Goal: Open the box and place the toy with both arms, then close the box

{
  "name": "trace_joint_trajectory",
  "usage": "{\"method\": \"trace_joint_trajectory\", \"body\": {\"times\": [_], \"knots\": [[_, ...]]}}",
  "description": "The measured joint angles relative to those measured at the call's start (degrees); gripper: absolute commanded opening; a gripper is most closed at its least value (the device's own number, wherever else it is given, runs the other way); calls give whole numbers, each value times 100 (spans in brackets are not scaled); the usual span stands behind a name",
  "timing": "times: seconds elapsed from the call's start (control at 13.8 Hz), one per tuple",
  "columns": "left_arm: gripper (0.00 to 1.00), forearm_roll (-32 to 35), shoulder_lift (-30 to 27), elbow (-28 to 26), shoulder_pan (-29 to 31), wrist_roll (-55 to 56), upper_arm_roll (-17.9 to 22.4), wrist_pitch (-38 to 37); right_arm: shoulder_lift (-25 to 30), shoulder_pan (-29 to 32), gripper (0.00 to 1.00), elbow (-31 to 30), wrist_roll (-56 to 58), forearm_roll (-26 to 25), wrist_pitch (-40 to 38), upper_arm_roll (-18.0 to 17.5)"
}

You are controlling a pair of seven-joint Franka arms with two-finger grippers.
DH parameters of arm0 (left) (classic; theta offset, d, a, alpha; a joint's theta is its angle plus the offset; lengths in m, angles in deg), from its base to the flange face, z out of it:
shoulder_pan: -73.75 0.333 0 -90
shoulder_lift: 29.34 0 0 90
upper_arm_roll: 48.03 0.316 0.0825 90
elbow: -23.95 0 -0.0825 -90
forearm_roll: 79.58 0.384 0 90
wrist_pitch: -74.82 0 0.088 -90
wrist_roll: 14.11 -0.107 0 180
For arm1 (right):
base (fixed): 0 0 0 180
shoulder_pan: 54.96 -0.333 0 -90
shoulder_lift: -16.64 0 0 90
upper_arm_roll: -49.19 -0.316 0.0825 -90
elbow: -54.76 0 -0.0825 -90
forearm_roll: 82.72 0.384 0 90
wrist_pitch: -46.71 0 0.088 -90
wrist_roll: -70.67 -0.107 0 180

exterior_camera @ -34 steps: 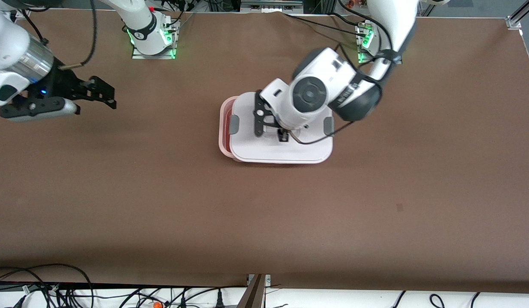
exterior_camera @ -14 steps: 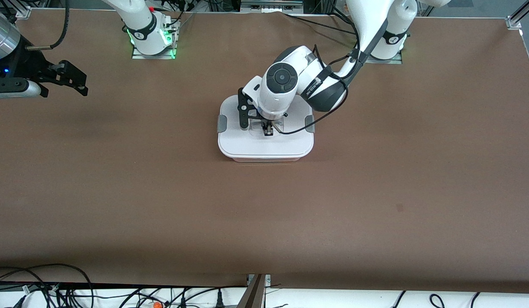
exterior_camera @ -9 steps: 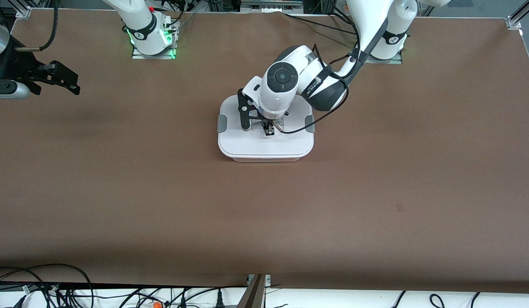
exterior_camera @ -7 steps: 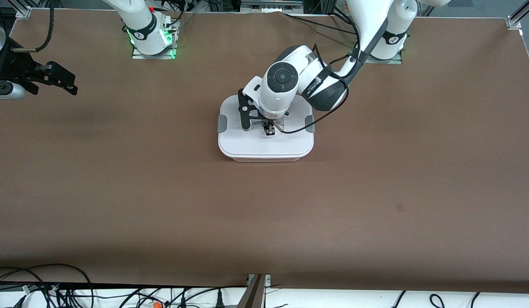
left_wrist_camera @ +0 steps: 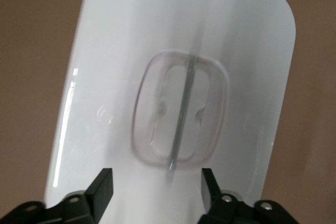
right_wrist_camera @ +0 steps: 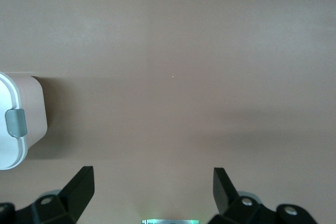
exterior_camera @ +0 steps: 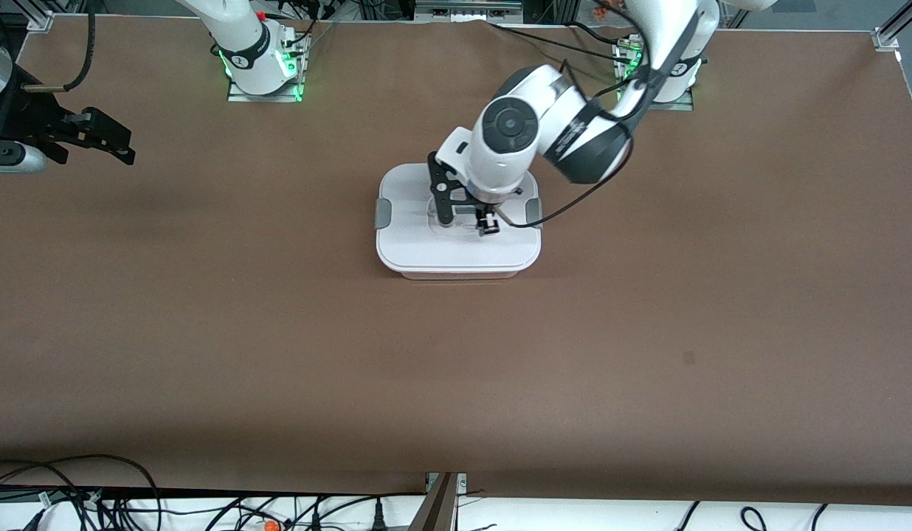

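The box (exterior_camera: 456,247) stands mid-table with its white lid (exterior_camera: 426,247) seated on it and a grey clip (exterior_camera: 382,214) at each end. My left gripper (exterior_camera: 487,223) hangs open just above the lid, off the recessed handle. In the left wrist view the handle (left_wrist_camera: 181,111) lies past my open left gripper (left_wrist_camera: 156,187), with nothing between the fingers. My right gripper (exterior_camera: 94,136) is open and empty over bare table at the right arm's end; the right wrist view shows it (right_wrist_camera: 152,187) and one end of the box (right_wrist_camera: 31,114). The toy is hidden.
Arm bases (exterior_camera: 260,70) with green lights stand along the table's edge farthest from the front camera. Cables (exterior_camera: 72,494) lie past the table's near edge. A small dark mark (exterior_camera: 688,358) is on the brown table top.
The lid, first held askew over the tub, now sits flat on it. My left gripper has let go of the handle. My right gripper drew back toward its end of the table.
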Motion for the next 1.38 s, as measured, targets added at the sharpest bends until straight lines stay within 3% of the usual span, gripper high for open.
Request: {"method": "trace_joint_trajectory", "body": {"times": [0.44, 0.87, 1.23, 1.38], "knots": [[100, 143, -893, 56, 1105, 373, 76, -1057, -1, 0, 100, 1, 0, 0, 1, -2], [100, 709, -976, 819, 1860, 1197, 211, -2058, -2, 0, 100, 3, 0, 0, 3, -2], [100, 738, -1308, 821, 2071, 1888, 661, -2245, -3, 0, 100, 4, 0, 0, 5, -2], [100, 839, -1585, 477, 2252, 2310, 717, -1879, -3, 0, 100, 5, 0, 31, 12, -2]]}}
